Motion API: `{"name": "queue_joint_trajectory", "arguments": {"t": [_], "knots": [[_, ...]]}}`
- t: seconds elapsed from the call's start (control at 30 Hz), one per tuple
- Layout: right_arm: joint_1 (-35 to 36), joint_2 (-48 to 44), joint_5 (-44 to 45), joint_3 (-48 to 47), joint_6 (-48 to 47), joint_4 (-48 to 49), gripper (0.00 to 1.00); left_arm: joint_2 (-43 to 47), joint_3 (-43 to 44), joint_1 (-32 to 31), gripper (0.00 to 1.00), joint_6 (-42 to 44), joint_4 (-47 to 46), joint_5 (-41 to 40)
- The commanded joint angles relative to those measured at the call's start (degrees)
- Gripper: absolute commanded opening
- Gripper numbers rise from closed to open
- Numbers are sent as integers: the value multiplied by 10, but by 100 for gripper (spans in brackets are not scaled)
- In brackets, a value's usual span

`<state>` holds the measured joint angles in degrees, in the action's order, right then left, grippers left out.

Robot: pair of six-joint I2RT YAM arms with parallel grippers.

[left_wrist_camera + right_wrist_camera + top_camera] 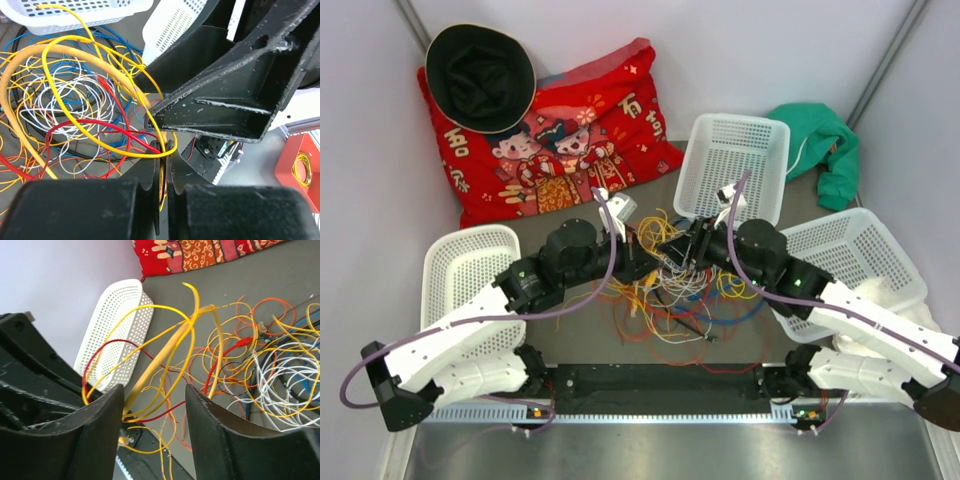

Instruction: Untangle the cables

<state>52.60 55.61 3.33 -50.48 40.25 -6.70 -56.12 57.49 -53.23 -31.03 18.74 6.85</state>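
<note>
Cables (pixel 680 290) lay in one multicoloured tangle at the centre of the dark table (pixel 590 345), between the two arms. Left gripper (pixel 164 150) was closed to a thin slit, pinching a yellow cable (pixel 85 52) that arched up out of the heap. Right gripper (pixel 154 390) sat just right of it with its fingers wide apart; yellow strands ran through the gap, and contact with either finger could not be determined. White baskets stood left (pixel 460 260), far (pixel 735 160) and right (pixel 860 250) of the tangle.
</note>
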Motion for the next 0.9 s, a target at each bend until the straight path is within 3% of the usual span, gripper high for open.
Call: {"name": "queue_joint_trajectory", "arguments": {"t": [0.0, 0.07, 0.1, 0.13, 0.27, 0.33, 0.47, 0.53, 0.57, 0.6, 0.67, 0.7, 0.87], "knots": [[-7, 2, -6, 13, 16, 30, 44, 20, -7, 1, 0, -4, -43, 11], [-7, 1, 0, 16, 16, 35, 25, 22, -11, 1, 0, -5, -42, 7], [-7, -1, 3, 16, 16, 38, 7, 24, -12, 1, 0, -6, -40, 6], [-7, -3, 11, 15, 15, 37, 0, 26, -15, 1, 0, -5, -39, 3], [-7, -37, 67, -30, -31, -9, 0, 28, -15, 1, 0, -6, -6, -46], [-7, -55, 104, -65, -80, -61, 0, 22, -12, 1, 0, -14, 36, -121], [-7, -43, 160, -217, -161, -184, 0, 4, -4, 2, 1, -40, 107, -246], [-7, -31, 183, -262, -187, -237, 0, -13, 2, 6, 11, -60, 127, -290], [-7, -30, 190, -296, -204, -248, 0, -19, 3, 8, 21, -68, 149, -301], [-7, -29, 197, -309, -211, -257, 0, -29, 4, 10, 55, -86, 158, -311], [-7, -30, 214, -342, -228, -276, 0, -42, 6, 19, 92, -114, 175, -329], [-6, -30, 221, -352, -234, -281, 0, -45, 7, 23, 99, -122, 195, -333], [-7, -25, 231, -379, -250, -303, 0, -46, -3, 30, 99, -137, 206, -334]]}}
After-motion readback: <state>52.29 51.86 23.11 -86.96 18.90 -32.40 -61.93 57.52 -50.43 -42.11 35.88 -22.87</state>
